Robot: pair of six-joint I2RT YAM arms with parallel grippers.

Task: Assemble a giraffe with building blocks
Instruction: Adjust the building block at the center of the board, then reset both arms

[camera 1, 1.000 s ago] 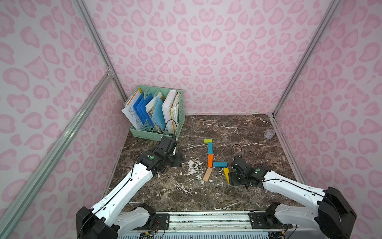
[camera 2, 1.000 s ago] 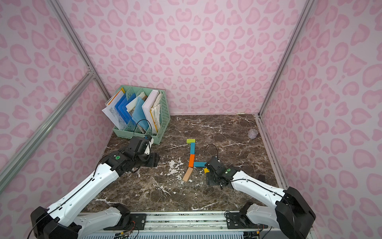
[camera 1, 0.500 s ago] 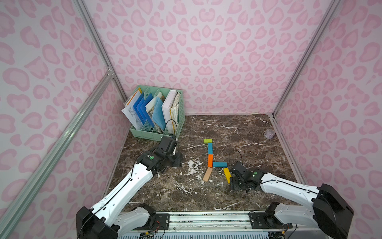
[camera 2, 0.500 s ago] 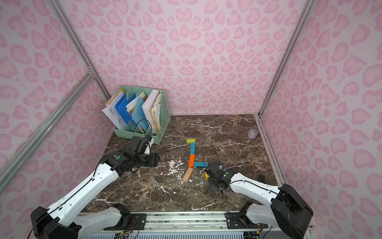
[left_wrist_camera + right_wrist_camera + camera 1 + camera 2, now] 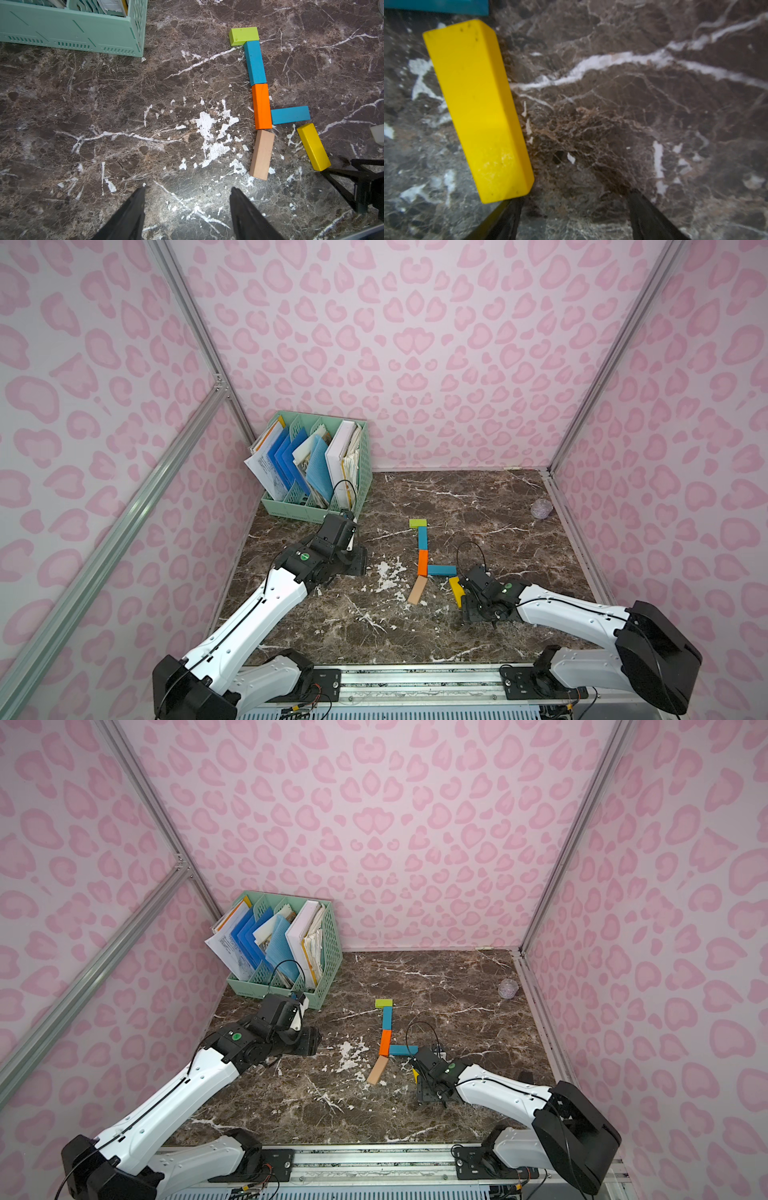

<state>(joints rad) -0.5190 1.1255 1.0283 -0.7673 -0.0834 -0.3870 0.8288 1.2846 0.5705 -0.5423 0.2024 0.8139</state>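
One finger (image 5: 506,220) of my right pincer (image 5: 575,197), open and empty, sits just beside the yellow block (image 5: 477,108); sideways drift could knock it askew.

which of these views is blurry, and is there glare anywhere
Right wrist view: soft all over, the yellow block fuzzy-edged, with a pale sheen toward one end. Left wrist view: sharp, with a brighter lit patch on the table. Both top views: crisp and evenly lit, no glare on the blocks.
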